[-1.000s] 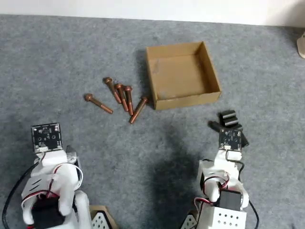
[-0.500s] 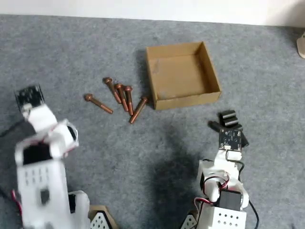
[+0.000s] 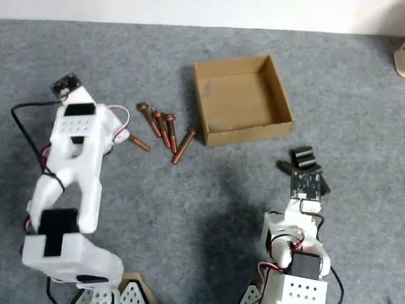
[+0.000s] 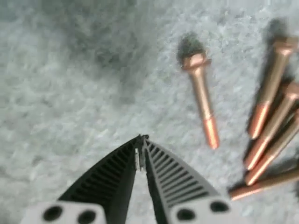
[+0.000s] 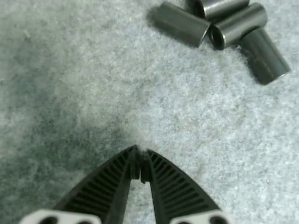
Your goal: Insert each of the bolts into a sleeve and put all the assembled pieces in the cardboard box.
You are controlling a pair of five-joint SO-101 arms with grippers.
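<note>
L gripper clenched, holding nothing, over grey carpet near a lone bolt. Four more bolts lie just left of cardboard box, far centre. R gripper clenched, holding nothing, on near side of sleeves, which lie near-right of box.

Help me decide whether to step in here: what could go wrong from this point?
1. The left gripper is shut beside the lone bolt; lowering unopened would likely shove it, not grasp it.
2. The other bolts lie bunched together, so a grab may drag neighbours.
3. The sleeves lie on their sides, close together, and may roll when the shut right gripper nears.
</note>
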